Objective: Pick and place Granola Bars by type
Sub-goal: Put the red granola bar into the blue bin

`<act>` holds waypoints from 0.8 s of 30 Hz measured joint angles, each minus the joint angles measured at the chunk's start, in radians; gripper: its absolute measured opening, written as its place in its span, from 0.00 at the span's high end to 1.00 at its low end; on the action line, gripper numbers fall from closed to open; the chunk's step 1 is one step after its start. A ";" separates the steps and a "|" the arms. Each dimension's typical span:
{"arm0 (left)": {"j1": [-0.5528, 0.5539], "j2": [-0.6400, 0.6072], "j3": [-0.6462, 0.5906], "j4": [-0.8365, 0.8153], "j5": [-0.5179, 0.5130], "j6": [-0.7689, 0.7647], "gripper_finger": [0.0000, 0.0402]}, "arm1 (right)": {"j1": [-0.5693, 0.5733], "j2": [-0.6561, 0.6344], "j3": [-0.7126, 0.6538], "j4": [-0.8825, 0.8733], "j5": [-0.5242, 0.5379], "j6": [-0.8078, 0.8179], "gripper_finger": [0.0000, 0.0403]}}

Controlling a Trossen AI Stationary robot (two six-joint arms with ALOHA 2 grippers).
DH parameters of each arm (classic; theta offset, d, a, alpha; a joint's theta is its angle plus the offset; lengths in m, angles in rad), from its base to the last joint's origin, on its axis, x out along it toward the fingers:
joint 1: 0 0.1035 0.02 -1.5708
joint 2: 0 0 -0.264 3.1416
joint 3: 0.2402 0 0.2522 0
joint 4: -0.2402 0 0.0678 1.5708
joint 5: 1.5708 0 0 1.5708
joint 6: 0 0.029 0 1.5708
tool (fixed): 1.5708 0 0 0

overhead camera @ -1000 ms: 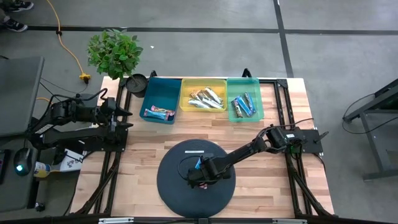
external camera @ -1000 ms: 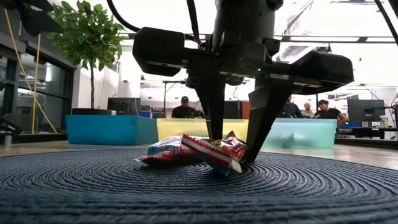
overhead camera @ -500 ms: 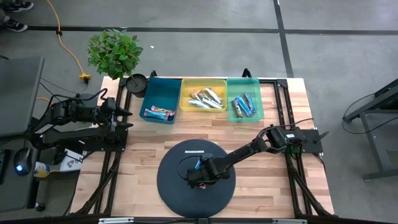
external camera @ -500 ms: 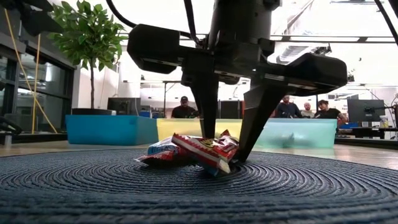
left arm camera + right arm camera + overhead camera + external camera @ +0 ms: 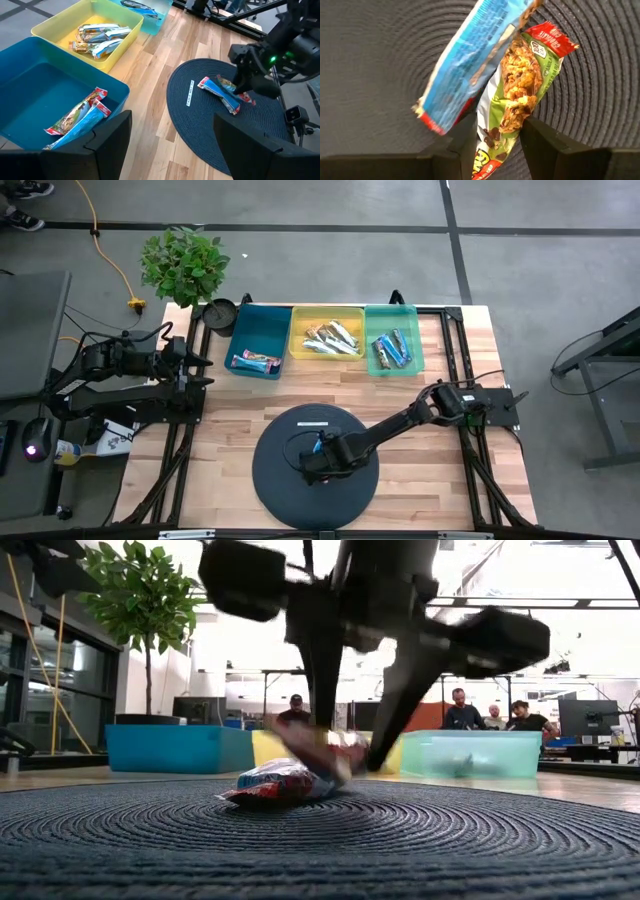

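From above, the three bins at the far edge of the table already hold bars: the blue bin (image 5: pixel 257 339) has one or two, the yellow bin (image 5: pixel 327 332) a small heap of silver-white ones, the green bin (image 5: pixel 391 338) a few blue ones. So most of the sorting looks done. The right gripper (image 5: pixel 316 467) is over the round dark mat (image 5: pixel 275 480), where the last bars are; the left gripper (image 5: pixel 196 358) waits at the left edge of the table, near the blue bin.

At table height, the right gripper's fingers pinch a red bar (image 5: pixel 325 752) that hangs clear of the mat. A second bar (image 5: pixel 282 783), blue and red, lies flat on the mat just under it.

From the left wrist, the left fingers stand wide apart with nothing between them. In the blue bin lie two bars (image 5: pixel 77 117) close together. On the mat I see one of the two last bars, below the right gripper, which holds the other.

From the right wrist, the fingers are closed on the green and red wrapper, and the blue bar lies partly under it.

I judge two bars are left: the one in the grip must go to its bin, then the one on the mat.
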 joint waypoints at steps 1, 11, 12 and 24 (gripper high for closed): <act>0.000 0.000 0.000 0.000 0.000 0.000 0.32 | 0.000 -0.010 0.000 -0.003 0.009 -0.003 0.68; 0.000 0.000 0.000 0.000 0.000 0.000 0.32 | -0.005 -0.110 0.000 -0.010 0.145 -0.092 0.68; 0.000 0.000 0.000 0.000 0.000 0.000 0.32 | -0.009 -0.119 0.000 -0.006 0.163 -0.115 0.68; 0.000 0.000 0.000 0.000 0.000 0.000 0.32 | -0.090 -0.246 0.001 0.069 0.347 -0.396 0.68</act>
